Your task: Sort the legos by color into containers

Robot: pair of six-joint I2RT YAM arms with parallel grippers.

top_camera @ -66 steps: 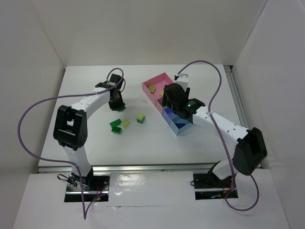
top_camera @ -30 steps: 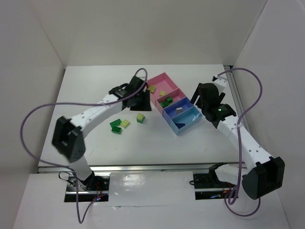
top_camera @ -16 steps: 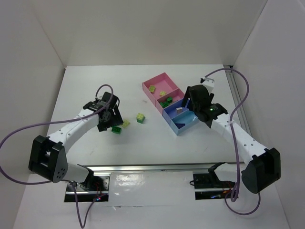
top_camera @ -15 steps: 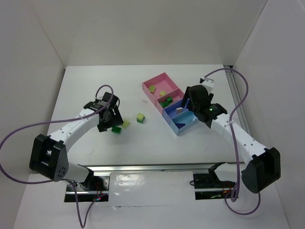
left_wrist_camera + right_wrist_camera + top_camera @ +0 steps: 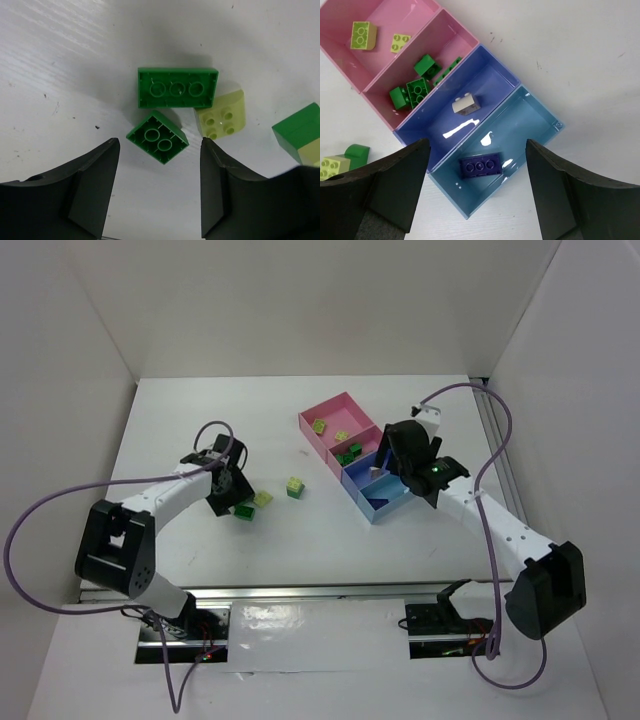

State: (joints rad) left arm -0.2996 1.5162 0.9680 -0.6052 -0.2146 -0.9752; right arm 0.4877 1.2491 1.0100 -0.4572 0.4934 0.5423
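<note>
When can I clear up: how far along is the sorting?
About halfway. Done: yellow-green legos in the far pink tray, green legos in the next tray, a whitish brick in the dark-blue tray, a purple brick in the light-blue tray. In hand: nothing; left gripper open over a small green brick, right gripper open above them. Left on the table: that brick, a long green brick, a yellow-green brick, a green-yellow pair.

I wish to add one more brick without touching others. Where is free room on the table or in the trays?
Free: the table between the loose bricks and the near edge; most of the dark blue tray and light blue tray. Crowded: the pink tray holding green bricks, and under the left pincer.
</note>
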